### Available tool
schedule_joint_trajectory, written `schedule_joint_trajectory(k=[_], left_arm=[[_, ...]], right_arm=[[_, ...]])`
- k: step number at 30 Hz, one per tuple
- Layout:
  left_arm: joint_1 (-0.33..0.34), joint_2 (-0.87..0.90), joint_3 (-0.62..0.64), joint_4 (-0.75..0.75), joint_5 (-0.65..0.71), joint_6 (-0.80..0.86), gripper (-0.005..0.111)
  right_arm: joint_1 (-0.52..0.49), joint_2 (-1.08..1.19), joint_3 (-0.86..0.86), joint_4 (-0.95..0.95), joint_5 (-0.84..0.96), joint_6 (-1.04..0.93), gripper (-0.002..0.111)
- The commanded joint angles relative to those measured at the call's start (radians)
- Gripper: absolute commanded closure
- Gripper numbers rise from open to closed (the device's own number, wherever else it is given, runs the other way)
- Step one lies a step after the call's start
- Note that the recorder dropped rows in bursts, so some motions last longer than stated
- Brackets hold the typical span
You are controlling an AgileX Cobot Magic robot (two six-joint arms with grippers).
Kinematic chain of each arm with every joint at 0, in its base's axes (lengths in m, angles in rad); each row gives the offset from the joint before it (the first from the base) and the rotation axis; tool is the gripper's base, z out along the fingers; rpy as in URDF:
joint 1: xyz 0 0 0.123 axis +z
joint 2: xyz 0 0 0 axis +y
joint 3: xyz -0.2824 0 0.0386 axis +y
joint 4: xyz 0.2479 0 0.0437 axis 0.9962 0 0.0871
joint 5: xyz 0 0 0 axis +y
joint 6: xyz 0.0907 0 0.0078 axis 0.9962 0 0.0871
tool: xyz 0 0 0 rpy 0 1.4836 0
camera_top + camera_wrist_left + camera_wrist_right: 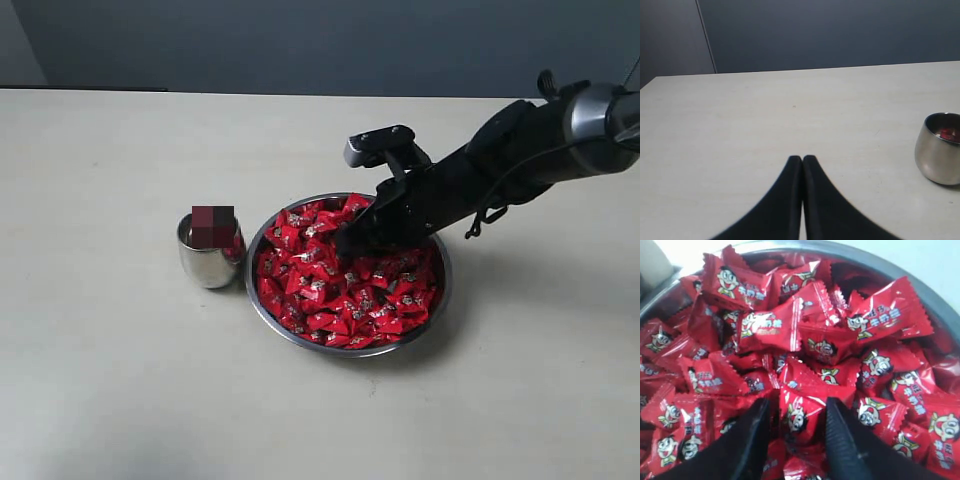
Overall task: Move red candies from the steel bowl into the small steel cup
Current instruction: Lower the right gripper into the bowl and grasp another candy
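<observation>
The red candies [345,290] are heaped in the steel bowl [352,352] at mid-table, filling it nearly to the rim, wrappers lying every which way with no common long axis. Down in the heap goes the right gripper [797,412], on the far side of the bowl in the exterior view, its arm slanting in from the right. Its fingers [747,450] are spread, one candy standing between them, neighbours crowding in on all sides; that candy's ends are buried, so its axis cannot be told. Just beside the bowl, on its left, the small steel cup [207,262] stands upright, mouth up, red showing inside. Out past that, the left gripper [802,159] hangs over bare table [120,380], fingers pressed together, well apart from the bowl.
</observation>
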Motion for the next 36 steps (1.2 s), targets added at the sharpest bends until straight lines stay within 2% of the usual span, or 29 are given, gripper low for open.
schedule_joint_trajectory(k=[1,9,14,28,30,34,36], left_arm=[[0.001,-0.004,0.004,-0.002,-0.002,-0.001,0.106],[0.001,-0.004,0.004,-0.002,-0.002,-0.001,0.106],[0.001,-0.004,0.004,-0.002,-0.002,-0.001,0.106],[0.001,-0.004,0.004,-0.002,-0.002,-0.001,0.106],[0.001,-0.004,0.004,-0.002,-0.002,-0.001,0.106],[0.001,-0.004,0.004,-0.002,-0.002,-0.001,0.106],[0.001,-0.004,0.004,-0.002,-0.002,-0.001,0.106]], right_arm=[[0.005,0.012,-0.005,0.002,0.000,-0.002,0.071],[0.005,0.012,-0.005,-0.027,0.012,0.000,0.071],[0.005,0.012,-0.005,-0.108,0.026,0.063,0.071],[0.005,0.012,-0.005,-0.115,0.015,0.085,0.072],[0.005,0.012,-0.005,-0.115,0.011,0.091,0.079],[0.005,0.012,-0.005,-0.126,0.011,0.091,0.105],[0.005,0.012,-0.005,-0.133,0.011,0.091,0.109]])
